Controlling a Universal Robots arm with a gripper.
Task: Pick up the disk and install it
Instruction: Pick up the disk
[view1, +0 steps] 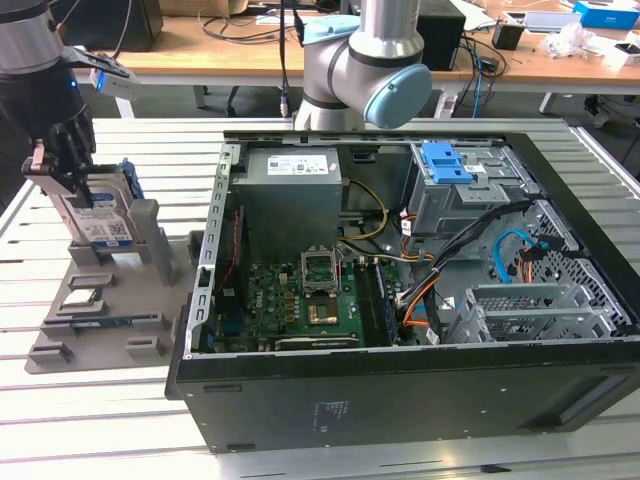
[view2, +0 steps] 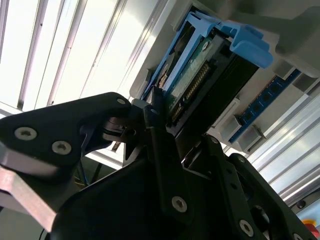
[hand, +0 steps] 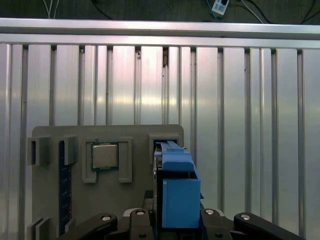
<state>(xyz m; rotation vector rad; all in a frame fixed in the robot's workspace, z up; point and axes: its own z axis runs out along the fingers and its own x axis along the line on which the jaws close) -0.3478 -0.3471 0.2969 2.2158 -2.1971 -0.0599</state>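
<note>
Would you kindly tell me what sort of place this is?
Likely a robotics lab bench for computer assembly: an opened computer case on a slatted aluminium table, with cable-strewn desks behind.

A slatted table (view1: 100, 430) carries a parts holder (view1: 100, 330) at the exterior view's left and an open computer case (view1: 400, 400) just beside it at the exterior view's right. The disk (view1: 100, 215) stands upright in the holder's rear slot, and the gripper (view1: 68, 180) grips it from above, one finger on each side. A chip (hand: 104, 156) lies flat in a recess beside that slot. Inside the case, the motherboard (view1: 300, 300) sits in front of the power supply (view1: 290, 195), with the drive cage (view1: 460, 190) further toward the exterior view's right. The arm's base (view1: 350, 60) rises behind the case.
</note>
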